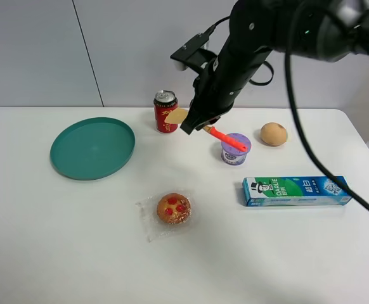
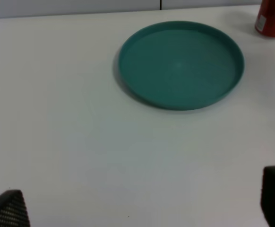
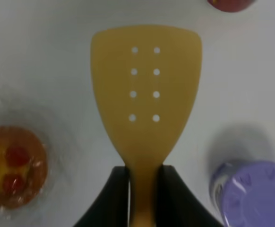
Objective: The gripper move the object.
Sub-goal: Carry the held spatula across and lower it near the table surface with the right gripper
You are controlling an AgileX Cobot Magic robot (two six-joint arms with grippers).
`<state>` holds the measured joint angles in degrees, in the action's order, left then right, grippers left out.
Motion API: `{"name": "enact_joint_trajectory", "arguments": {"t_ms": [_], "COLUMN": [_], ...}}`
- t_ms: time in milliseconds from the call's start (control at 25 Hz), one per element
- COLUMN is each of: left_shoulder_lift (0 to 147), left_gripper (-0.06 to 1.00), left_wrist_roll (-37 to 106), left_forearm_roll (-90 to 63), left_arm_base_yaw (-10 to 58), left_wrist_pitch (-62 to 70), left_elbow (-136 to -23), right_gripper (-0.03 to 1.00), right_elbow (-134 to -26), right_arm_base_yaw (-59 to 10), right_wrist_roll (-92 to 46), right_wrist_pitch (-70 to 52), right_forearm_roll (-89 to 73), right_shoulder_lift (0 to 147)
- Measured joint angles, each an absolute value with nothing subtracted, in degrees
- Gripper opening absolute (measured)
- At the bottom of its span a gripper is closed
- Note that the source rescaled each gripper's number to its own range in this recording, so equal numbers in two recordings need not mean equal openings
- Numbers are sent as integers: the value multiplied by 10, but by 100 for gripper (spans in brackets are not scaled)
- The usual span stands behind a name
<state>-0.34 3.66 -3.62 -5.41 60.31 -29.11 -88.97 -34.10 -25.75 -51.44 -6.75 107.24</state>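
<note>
Right wrist view: spatula (image 3: 146, 94) tight in right pincer (image 3: 144, 182), above table (image 3: 38, 56).

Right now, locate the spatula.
In the exterior high view, the spatula is clamped in the right end effector, between the red can and the purple cup.

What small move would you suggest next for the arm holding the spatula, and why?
Probably carry it level, without lifting it higher first. The right end effector is shut on the spatula, whose blade hangs near the red can and whose handle only overlaps the purple cup in the exterior high view; it is held high enough for a level sweep to clear both.
</note>
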Motion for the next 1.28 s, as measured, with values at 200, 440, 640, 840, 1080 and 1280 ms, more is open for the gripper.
{"name": "enact_joint_trajectory", "arguments": {"t_ms": [200,440,640,840,1080,1280], "left_shoulder_lift": [-3,-3,-3,-3,-3,-3], "left_gripper": [100,100,100,100,100,100], "left_wrist_roll": [37,37,37,37,37,37], "left_forearm_roll": [-36,-36,-36,-36,-36,-36], "left_arm_base_yaw": [-54,-54,-54,-54,-54,-54], "left_wrist_pitch": [603,603,603,603,603,603], "left_elbow": [-291,-291,-291,-291,-291,-291], "right_gripper": [0,0,0,0,0,0], "right_elbow": [-890,-890,-890,-890,-890,-890], "right_arm_base_yaw": [-350,-354,-354,-354,-354,-354], "right_wrist_roll": [-257,-257,-257,-249,-243,-242], "right_wrist_pitch": [-444,-387,-358,-335,-314,-305], "right_forearm_roll": [-67,-66,-66,-67,-70,-79], "right_shoulder_lift": [1149,1222,1256,1274,1299,1302]}}
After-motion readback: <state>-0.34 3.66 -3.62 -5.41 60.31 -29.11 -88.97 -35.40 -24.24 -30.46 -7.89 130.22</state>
